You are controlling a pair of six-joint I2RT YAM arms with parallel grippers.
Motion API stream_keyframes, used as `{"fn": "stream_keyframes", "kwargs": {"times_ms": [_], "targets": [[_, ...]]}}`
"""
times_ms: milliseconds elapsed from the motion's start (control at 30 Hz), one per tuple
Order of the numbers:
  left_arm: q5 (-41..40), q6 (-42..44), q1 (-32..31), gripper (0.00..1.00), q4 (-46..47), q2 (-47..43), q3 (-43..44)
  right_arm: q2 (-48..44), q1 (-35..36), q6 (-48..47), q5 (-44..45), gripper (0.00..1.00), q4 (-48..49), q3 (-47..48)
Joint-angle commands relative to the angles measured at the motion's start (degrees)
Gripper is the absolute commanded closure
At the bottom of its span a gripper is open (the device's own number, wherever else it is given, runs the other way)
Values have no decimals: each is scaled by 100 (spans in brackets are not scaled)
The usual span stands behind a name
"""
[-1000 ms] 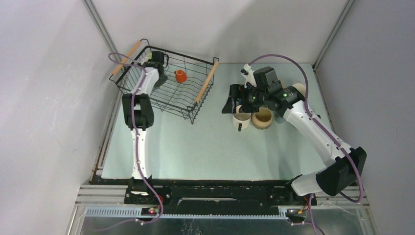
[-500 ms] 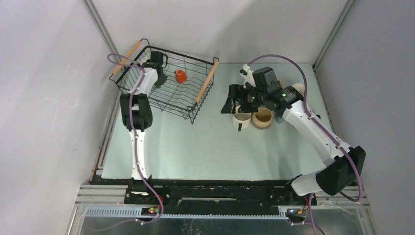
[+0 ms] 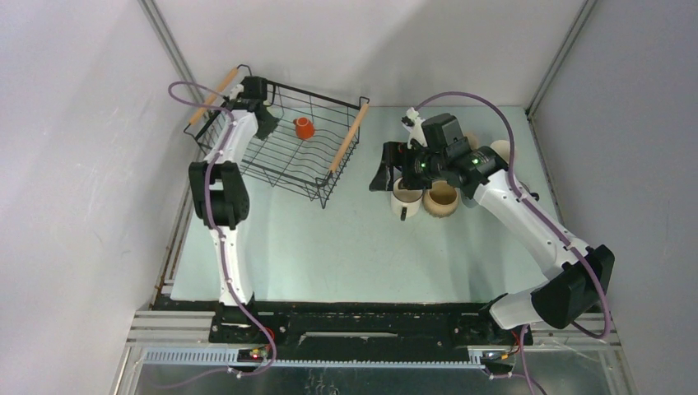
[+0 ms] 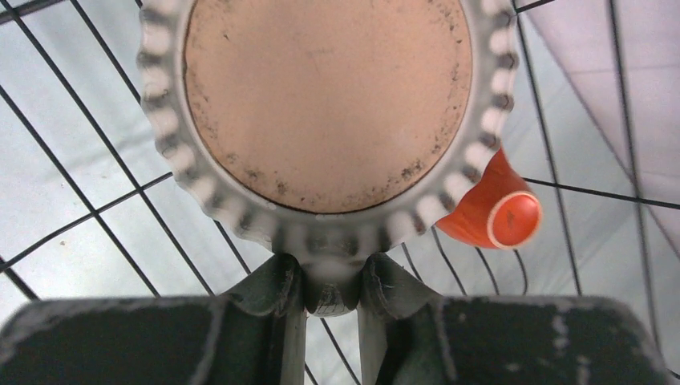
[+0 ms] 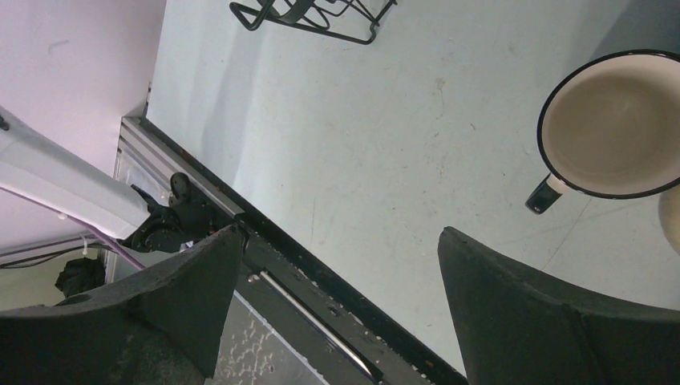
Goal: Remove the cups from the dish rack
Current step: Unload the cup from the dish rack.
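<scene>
The left gripper (image 4: 330, 281) is pinching a ribbed cup (image 4: 325, 104) inside the dish rack (image 3: 323, 188), which is sitting at about ten o'clock on the table (image 3: 329, 255) in the overhead view. The jaws are standing narrow, nipping a small part of the cup at six o'clock of its bare brown base. Whether that part is the handle or the wall cannot be told from the wrist view.

An orange cup (image 4: 493, 212) is standing upside down on the rack's wires, at about four o'clock of the ribbed cup and just beside it.

The right gripper (image 5: 341, 237) is hanging wide and holding nothing, at ten o'clock of a white cup (image 5: 613, 124) with a dark rim. That cup is standing upright on the table, touching or nearly touching a tan cup (image 3: 441, 197) at its three o'clock.

The step in hand appears to be lifting the ribbed cup out. The next move is likely calling for a straight rise clear of the wires and the orange cup, then a carry toward three o'clock to hand it to the right gripper.
</scene>
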Motion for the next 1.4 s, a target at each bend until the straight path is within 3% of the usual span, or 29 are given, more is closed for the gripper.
{"fn": "stream_keyframes", "kwargs": {"times_ms": [0, 567, 933, 1367], "targets": [[55, 176, -7, 100, 493, -881, -129, -65, 77, 151, 143, 2, 251, -55], [800, 431, -551, 100, 530, -2750, -1285, -627, 61, 523, 287, 2, 774, -477], [1811, 537, -1071, 100, 695, -4089, -1988, -1233, -539, 1063, -289, 0, 1377, -962], [2931, 540, -2040, 100, 1047, -4970, -2404, -1872, -821, 2384, -1019, 0, 3479, -1752]]}}
